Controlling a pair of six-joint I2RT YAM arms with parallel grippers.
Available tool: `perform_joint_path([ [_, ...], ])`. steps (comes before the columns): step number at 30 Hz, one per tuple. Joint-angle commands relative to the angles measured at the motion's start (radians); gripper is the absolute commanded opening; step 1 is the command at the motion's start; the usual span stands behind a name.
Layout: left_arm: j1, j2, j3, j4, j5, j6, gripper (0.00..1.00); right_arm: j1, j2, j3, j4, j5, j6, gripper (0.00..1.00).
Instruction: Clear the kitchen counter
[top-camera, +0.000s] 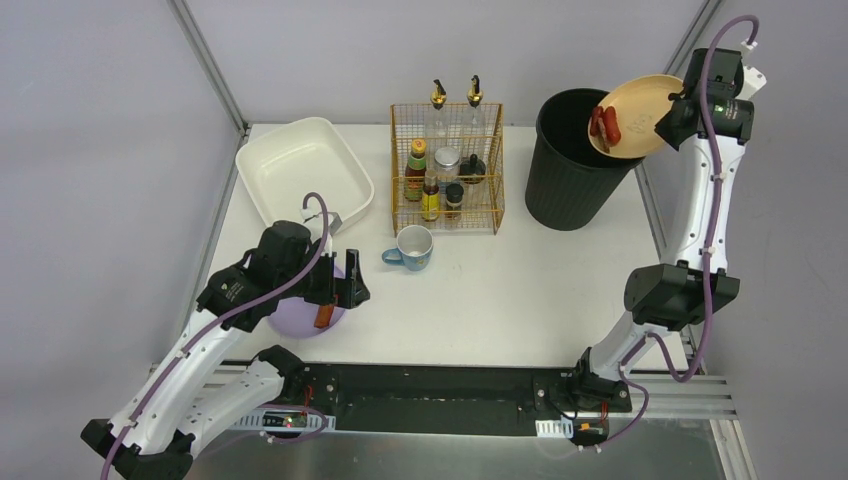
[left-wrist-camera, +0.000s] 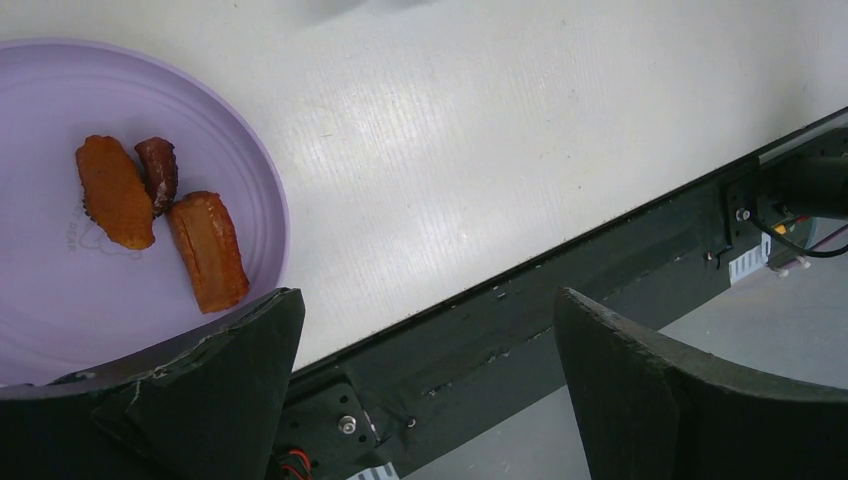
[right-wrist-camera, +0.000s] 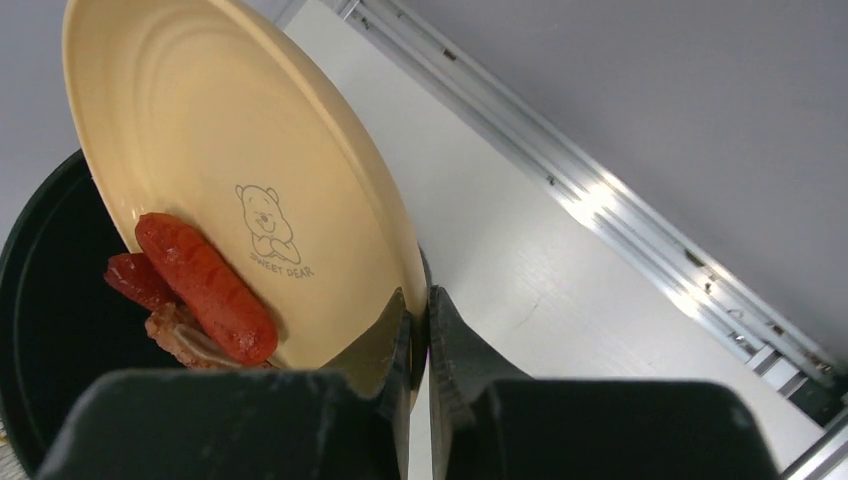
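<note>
Top external: we see the right gripper (top-camera: 672, 115) clamped on the rim of a yellow plate (top-camera: 645, 100), tilted over the bin (top-camera: 565, 190) at the far right corner of the kitchen counter (top-camera: 520, 290). Left wrist: the left gripper (left-wrist-camera: 430, 310) gapes empty over the edge of a purple plate (left-wrist-camera: 220, 130) near the front edge. Right wrist: sausages (right-wrist-camera: 205, 285) crowd the yellow plate's low edge, above the bin.

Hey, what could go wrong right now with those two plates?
The right pincer grips the tilted yellow plate only by its rim, so it might slip into the black bin with the sausages. The purple plate sits near the front of the kitchen counter; the open left pincer could nudge it off.
</note>
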Motion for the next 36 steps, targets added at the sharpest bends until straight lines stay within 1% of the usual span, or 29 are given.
perform_joint_path([
  [1, -0.001, -0.013, 0.013, 0.026, 0.030, 0.013, 1.00, 0.037, -0.037, 0.002, 0.165, 0.158, -0.136, 0.00],
  [5, -0.001, -0.017, 0.013, 0.026, 0.031, 0.013, 1.00, 0.101, -0.085, -0.107, 0.334, 0.258, -0.284, 0.00],
  [9, -0.001, -0.020, 0.012, 0.027, 0.034, 0.010, 1.00, 0.186, -0.129, -0.243, 0.574, 0.395, -0.513, 0.00],
  [12, -0.001, -0.021, 0.012, 0.027, 0.034, 0.007, 1.00, 0.204, -0.128, -0.256, 0.661, 0.441, -0.623, 0.00],
  [16, -0.001, -0.025, 0.011, 0.027, 0.035, 0.005, 0.99, 0.250, -0.140, -0.285, 0.767, 0.461, -0.711, 0.00],
  [18, -0.001, -0.030, 0.008, 0.027, 0.031, 0.004, 1.00, 0.272, -0.147, -0.310, 0.837, 0.474, -0.781, 0.00],
  [23, -0.001, -0.039, 0.002, 0.027, 0.034, -0.001, 1.00, 0.334, -0.168, -0.394, 1.023, 0.484, -0.983, 0.00],
  [27, -0.001, -0.047, -0.001, 0.026, 0.037, -0.003, 1.00, 0.375, -0.183, -0.493, 1.217, 0.485, -1.165, 0.00],
  [32, -0.001, -0.056, -0.001, 0.026, 0.038, -0.004, 1.00, 0.421, -0.181, -0.571, 1.470, 0.487, -1.406, 0.00],
  [36, -0.001, -0.064, -0.005, 0.025, 0.039, -0.006, 1.00, 0.445, -0.180, -0.609, 1.590, 0.472, -1.526, 0.00],
])
